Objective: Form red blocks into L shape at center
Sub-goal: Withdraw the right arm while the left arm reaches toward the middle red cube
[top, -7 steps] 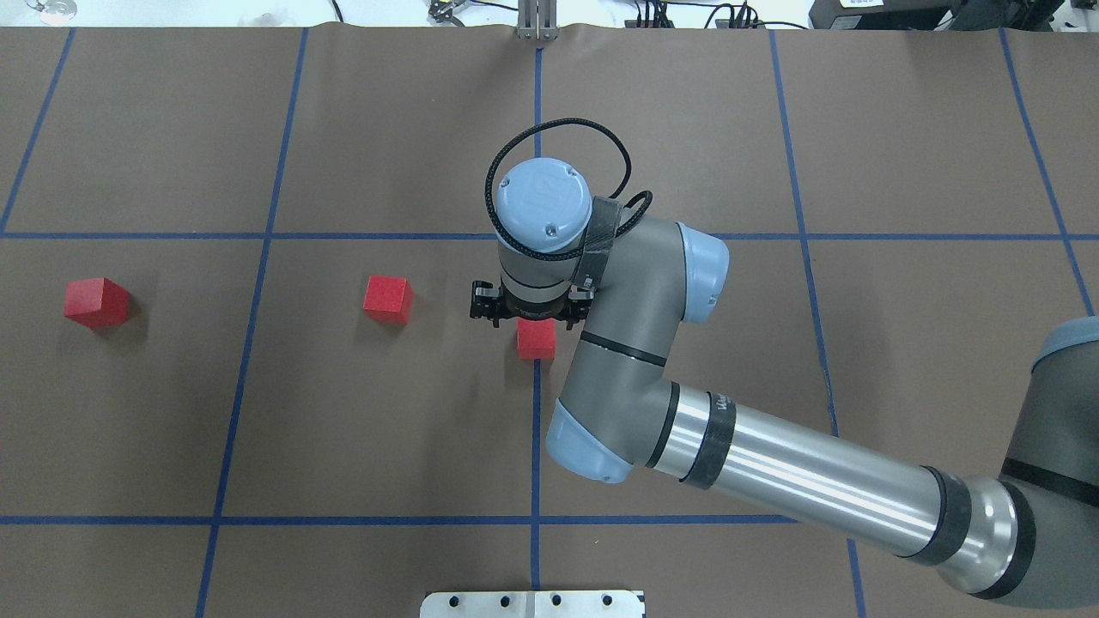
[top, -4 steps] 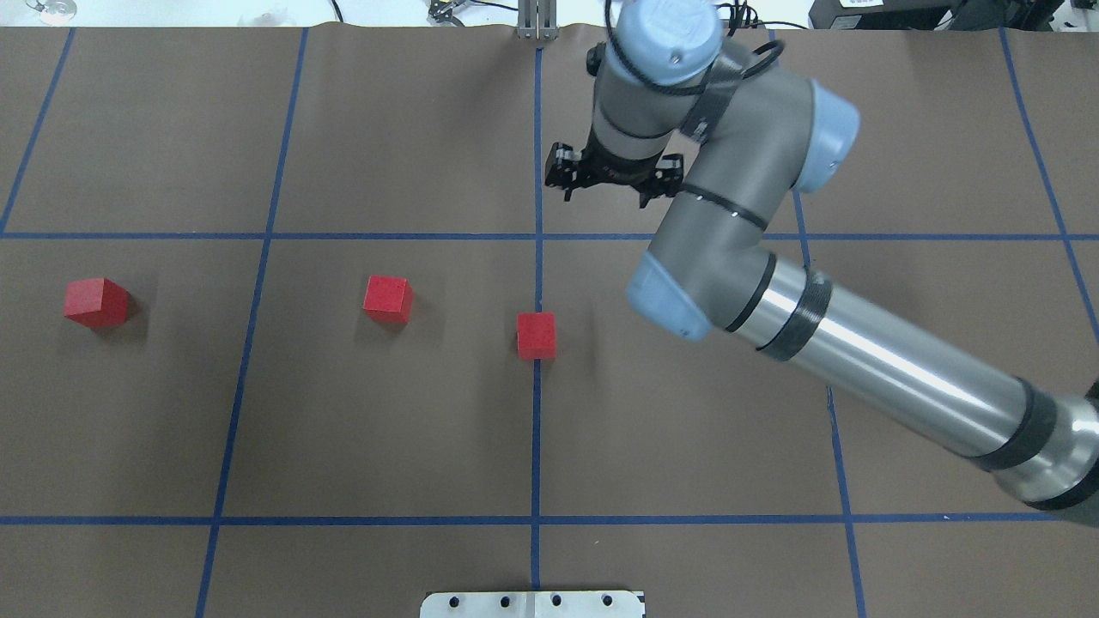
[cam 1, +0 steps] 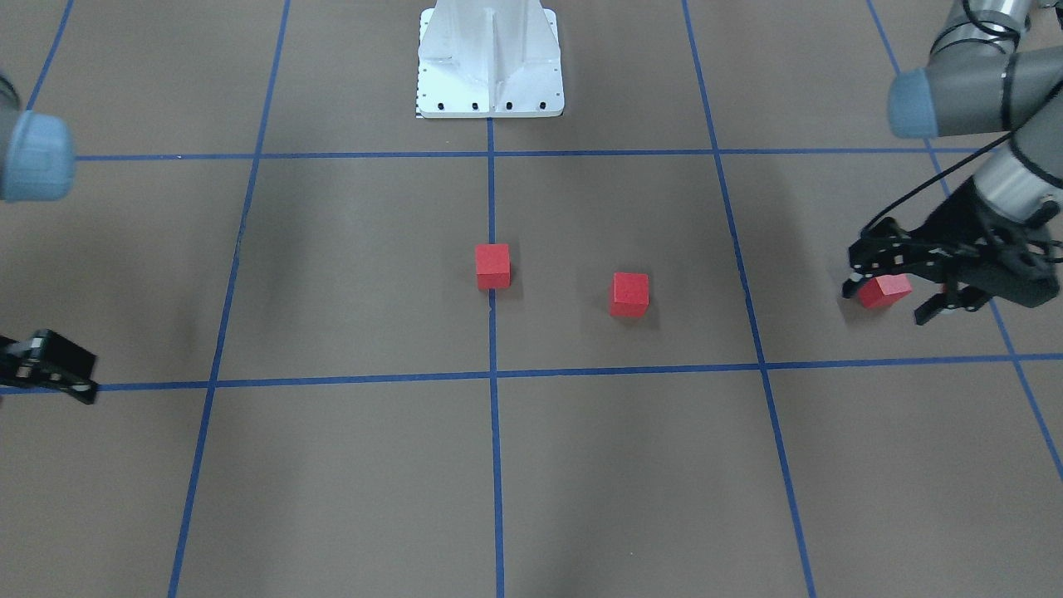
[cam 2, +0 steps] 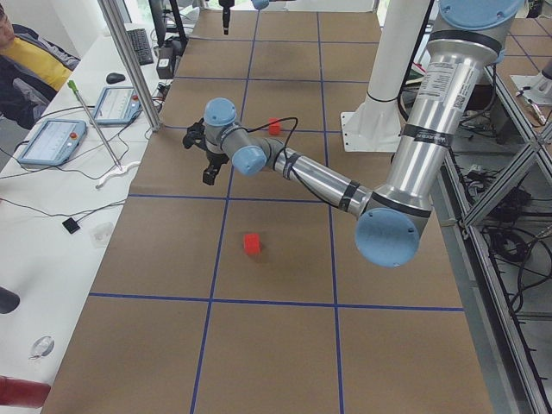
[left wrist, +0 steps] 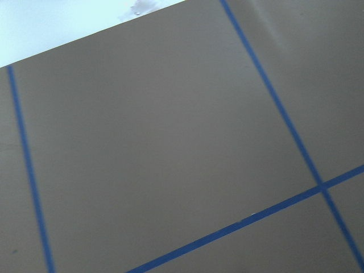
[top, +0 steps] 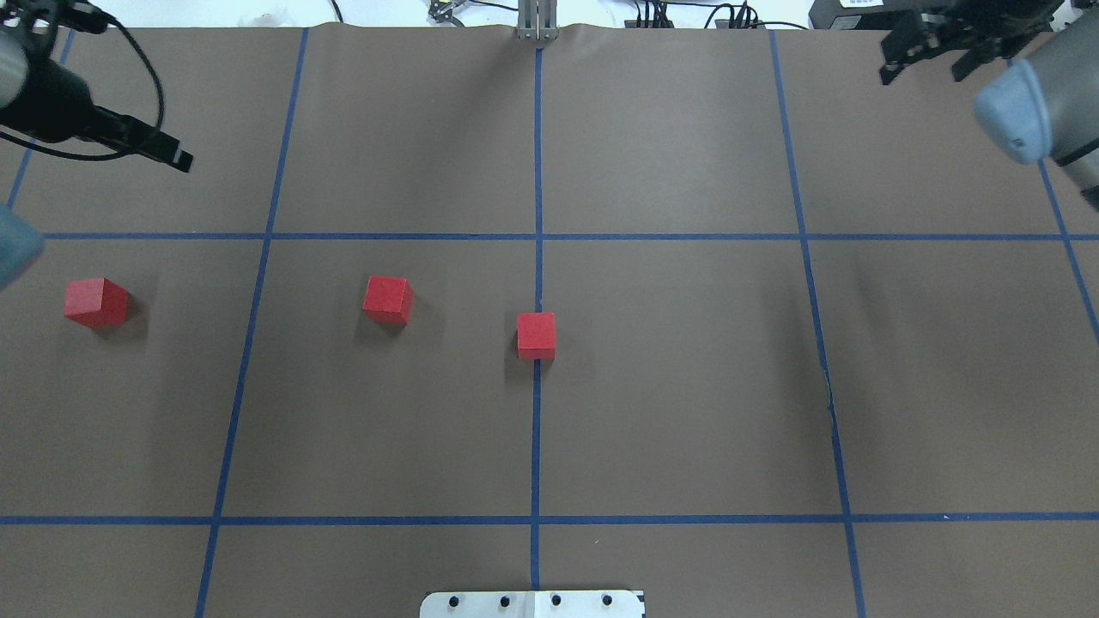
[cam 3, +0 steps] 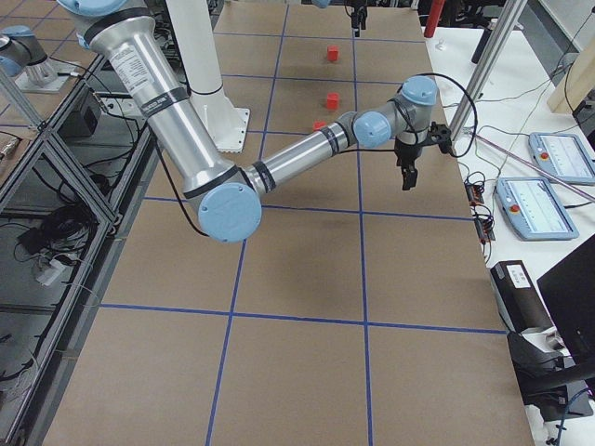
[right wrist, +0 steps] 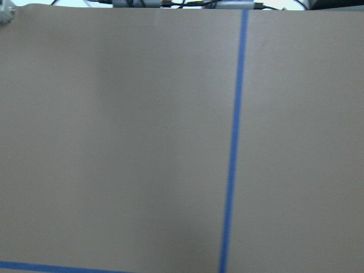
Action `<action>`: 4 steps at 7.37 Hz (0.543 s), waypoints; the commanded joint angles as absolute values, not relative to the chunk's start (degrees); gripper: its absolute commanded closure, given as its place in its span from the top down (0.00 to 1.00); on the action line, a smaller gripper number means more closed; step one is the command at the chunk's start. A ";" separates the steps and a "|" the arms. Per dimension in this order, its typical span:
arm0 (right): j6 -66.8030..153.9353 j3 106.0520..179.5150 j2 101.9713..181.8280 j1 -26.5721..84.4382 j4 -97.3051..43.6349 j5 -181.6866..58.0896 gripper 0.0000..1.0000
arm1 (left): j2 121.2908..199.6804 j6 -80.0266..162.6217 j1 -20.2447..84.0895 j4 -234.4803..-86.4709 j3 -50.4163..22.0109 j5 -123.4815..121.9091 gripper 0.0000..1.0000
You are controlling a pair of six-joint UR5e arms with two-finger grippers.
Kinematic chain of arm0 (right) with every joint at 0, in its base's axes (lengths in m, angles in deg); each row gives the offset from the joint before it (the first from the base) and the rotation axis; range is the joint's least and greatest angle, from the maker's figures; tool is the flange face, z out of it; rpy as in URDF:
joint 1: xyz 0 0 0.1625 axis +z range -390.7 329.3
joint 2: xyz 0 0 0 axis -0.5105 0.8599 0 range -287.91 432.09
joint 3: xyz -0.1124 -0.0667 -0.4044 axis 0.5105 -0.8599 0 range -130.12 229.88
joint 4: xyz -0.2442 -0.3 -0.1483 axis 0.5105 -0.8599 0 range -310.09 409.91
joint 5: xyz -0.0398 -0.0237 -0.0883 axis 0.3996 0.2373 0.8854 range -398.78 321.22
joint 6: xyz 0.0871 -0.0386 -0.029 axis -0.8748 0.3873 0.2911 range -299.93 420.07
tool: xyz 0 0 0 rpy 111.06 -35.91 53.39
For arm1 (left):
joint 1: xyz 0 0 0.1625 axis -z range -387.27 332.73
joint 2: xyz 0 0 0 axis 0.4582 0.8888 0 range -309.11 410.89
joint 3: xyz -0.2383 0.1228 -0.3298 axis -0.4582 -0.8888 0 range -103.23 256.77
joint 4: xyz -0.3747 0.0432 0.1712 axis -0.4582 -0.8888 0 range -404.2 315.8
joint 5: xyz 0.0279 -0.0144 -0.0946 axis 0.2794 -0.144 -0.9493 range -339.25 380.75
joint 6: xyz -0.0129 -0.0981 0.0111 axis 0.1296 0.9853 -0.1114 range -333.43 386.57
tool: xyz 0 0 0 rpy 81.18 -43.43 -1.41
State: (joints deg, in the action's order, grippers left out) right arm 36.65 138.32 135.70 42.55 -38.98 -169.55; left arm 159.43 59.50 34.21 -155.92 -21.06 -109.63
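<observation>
Three red blocks lie apart in a rough row on the brown paper: one on the centre line (top: 537,335), one a little to its left (top: 387,299), one at the far left (top: 96,302). They also show in the front view, as the centre block (cam 1: 492,266), the middle block (cam 1: 629,294) and the far block (cam 1: 883,291). My left gripper (cam 1: 889,306) is open and empty, raised above the table's far-left part. My right gripper (top: 923,64) is open and empty at the far right corner. Both wrist views show mostly paper and tape.
Blue tape lines (top: 537,429) divide the paper into large squares. The robot's white base plate (top: 532,603) sits at the near middle edge. Tablets and cables (cam 3: 544,181) lie beyond the far table edge, and an aluminium post (cam 2: 129,60) stands at that edge.
My right arm has drawn back from the centre block, first to the far middle and then to the far right corner. My left arm has come into view at the far left. The blocks have not moved.
</observation>
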 commanded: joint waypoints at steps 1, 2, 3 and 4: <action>47.48 138.38 146.05 49.79 -38.60 -169.05 0.99 | 165.04 79.45 24.18 -155.56 -20.62 -108.81 1.00; 49.41 138.56 149.66 49.98 -36.59 -168.86 0.99 | 165.93 83.31 18.92 -155.38 -20.53 -101.58 1.00; 49.43 138.30 151.09 50.16 -33.70 -168.42 0.99 | 166.55 85.35 14.61 -152.33 -20.44 -96.20 1.00; 49.43 138.21 151.02 50.16 -33.59 -168.33 0.99 | 170.04 85.45 13.43 -142.30 -20.70 -95.54 1.00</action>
